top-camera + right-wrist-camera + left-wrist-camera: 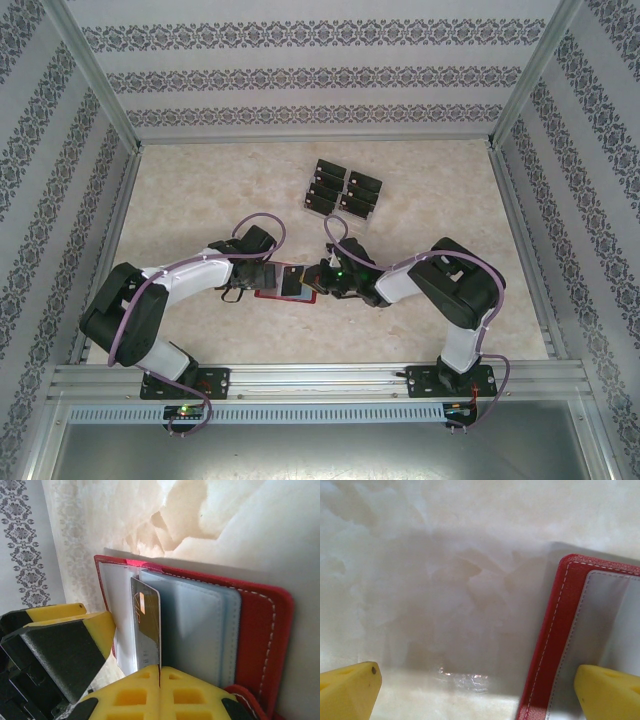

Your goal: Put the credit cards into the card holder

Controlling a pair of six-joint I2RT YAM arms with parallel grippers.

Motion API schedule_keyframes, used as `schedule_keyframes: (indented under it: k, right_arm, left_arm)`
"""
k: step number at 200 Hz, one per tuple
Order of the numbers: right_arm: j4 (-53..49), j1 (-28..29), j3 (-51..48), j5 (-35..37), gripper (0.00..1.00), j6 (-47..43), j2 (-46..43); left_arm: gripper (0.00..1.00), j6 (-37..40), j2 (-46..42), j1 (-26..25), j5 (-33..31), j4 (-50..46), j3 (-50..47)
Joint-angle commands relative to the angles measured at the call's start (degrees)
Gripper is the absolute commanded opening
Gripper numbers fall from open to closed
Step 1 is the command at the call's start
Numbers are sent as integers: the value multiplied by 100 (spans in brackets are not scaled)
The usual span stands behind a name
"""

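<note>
Clamping a credit card [147, 630] with right pincer [160, 672] at the pocket of the card holder [260, 625]; straddling its edge with open left pincer [475, 690]. Could jam on the lip if tilted.

The table [200, 190] was viewed from above and behind the arm bases [180, 383], facing down and forward, far enough for its whole top to be taken in. The left wrist view was held very close over the table and one corner of the card holder [590, 625]. The right wrist view was set equally close along the opened card holder [200, 620], which was shared by all three views.
</note>
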Motion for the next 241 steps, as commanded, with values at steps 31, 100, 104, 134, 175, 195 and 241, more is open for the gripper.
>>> schedule_keyframes:
  k: [31,100,104,134,175,195,241]
  right_arm:
    - [-27,153,57,346,0,140,56]
    - [-53,318,308,255,0,129,249]
    - [-60,322,315,250,0,129,258]
    - [-82,354,384,234,0,133,342]
    - [-248,442,587,230,0,63,442]
    - [-311,455,624,206,0,23,443]
    - [-534,454,566,222,34,-138,175]
  left_arm:
    - [100,-59,108,-124,43,-53,-187]
    - [100,-68,104,-141,51,-43,-195]
    - [100,-63,103,-143,51,-45,-201]
    - [100,-67,81,-154,69,-45,-190]
    - [100,-67,73,-154,86,-91,-129]
    - [100,-75,73,-154,95,-89,-126]
    - [100,-76,67,-150,99,-115,-103]
